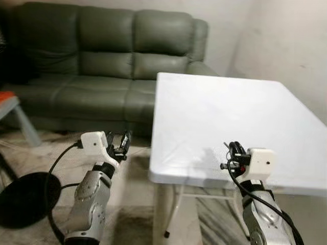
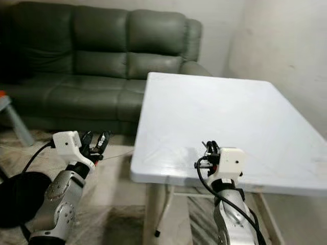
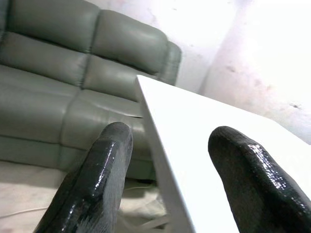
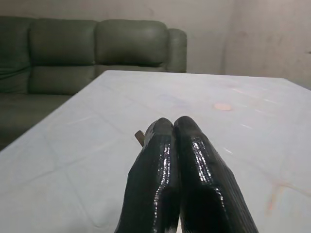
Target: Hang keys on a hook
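Note:
My right gripper (image 1: 233, 148) hovers low over the front part of the white table (image 1: 230, 107). Its two black fingers (image 4: 194, 165) are pressed together. A small brownish tip (image 4: 139, 137) pokes out beside them; it looks like part of the keys, and the rest is hidden between the fingers. My left gripper (image 1: 119, 142) is held up to the left of the table's front left corner, over the floor. It is open, with nothing between its fingers (image 3: 104, 165). I see no hook.
A dark green sofa (image 1: 102, 61) stands against the back wall, close to the table's far left corner. A black round base (image 1: 23, 196) lies on the floor at the left, beside a white leg under an orange top (image 1: 10, 102). A bare wall runs along the right.

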